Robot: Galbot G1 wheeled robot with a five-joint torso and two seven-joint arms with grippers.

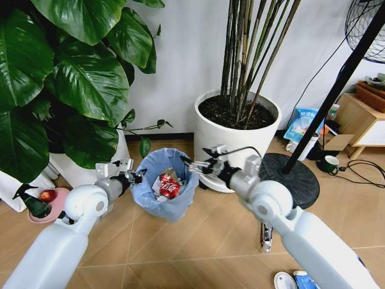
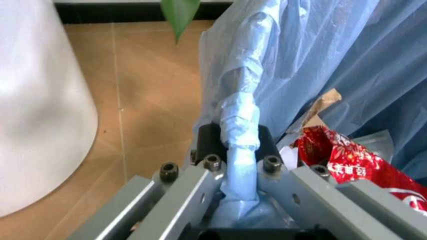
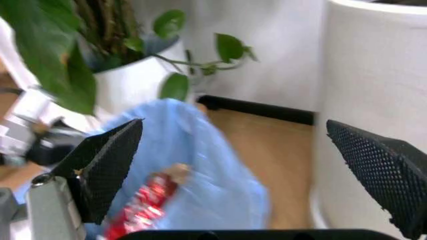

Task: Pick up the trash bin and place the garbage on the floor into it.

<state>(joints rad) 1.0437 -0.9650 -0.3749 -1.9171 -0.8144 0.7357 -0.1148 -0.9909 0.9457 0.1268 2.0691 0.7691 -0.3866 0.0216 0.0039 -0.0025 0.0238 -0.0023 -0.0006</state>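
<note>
where the head view looks down, the trash bin (image 1: 165, 186) sits between the two arms, in front of the leafy plant (image 1: 54, 84) and just beside the big white pot (image 1: 237, 141) of tall stems. the left pincer (image 1: 135, 175) is at the bin's left rim and the right pincer (image 1: 194, 165) is at its right rim. a red wrapper (image 1: 169, 186) and pale scraps lie inside the bag, and a white lid (image 1: 284, 280) lies on the floor (image 1: 198, 247) near the bottom edge (a blue-white packet (image 1: 304, 280) is beside it).

from the left wrist, the left pincer (image 2: 239, 147) is clamped on a fold of the blue bag at the rim, the red wrapper (image 2: 350, 162) close by.

from the right wrist, the right pincer (image 3: 253, 165) has its black pads (image 3: 110, 162) wide apart above the bin (image 3: 193, 170).
</note>
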